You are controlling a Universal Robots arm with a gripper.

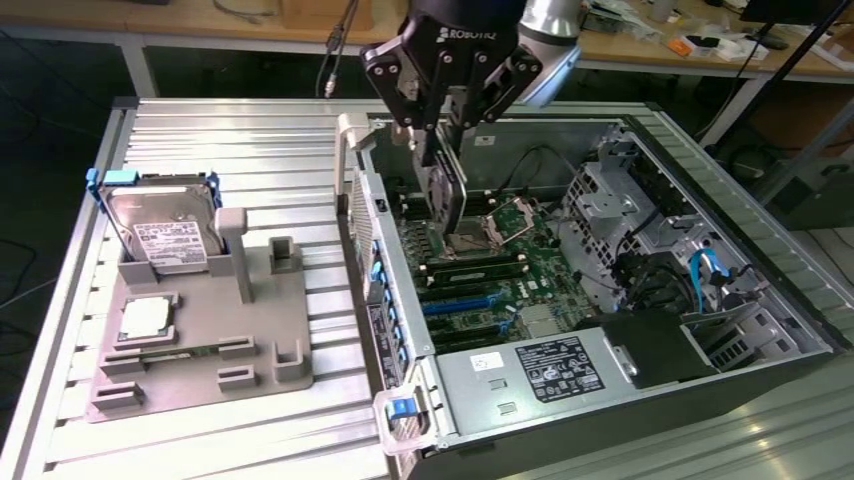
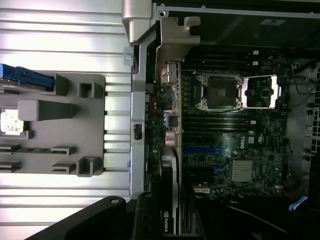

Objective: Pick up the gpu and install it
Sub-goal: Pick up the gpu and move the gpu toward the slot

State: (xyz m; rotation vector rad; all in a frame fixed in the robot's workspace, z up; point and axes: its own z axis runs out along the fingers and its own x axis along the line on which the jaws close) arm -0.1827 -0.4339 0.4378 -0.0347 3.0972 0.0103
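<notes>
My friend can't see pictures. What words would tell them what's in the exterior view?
A robot gripper holds the gpu on edge over the motherboard of an open computer case. On the exterior view's left, a grey holder carries a hard drive with a blue frame and a small square chip.

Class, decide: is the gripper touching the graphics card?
Touching. In the exterior view the graphics card hangs on edge from the gripper, pinched between its fingers, above the motherboard.
</notes>
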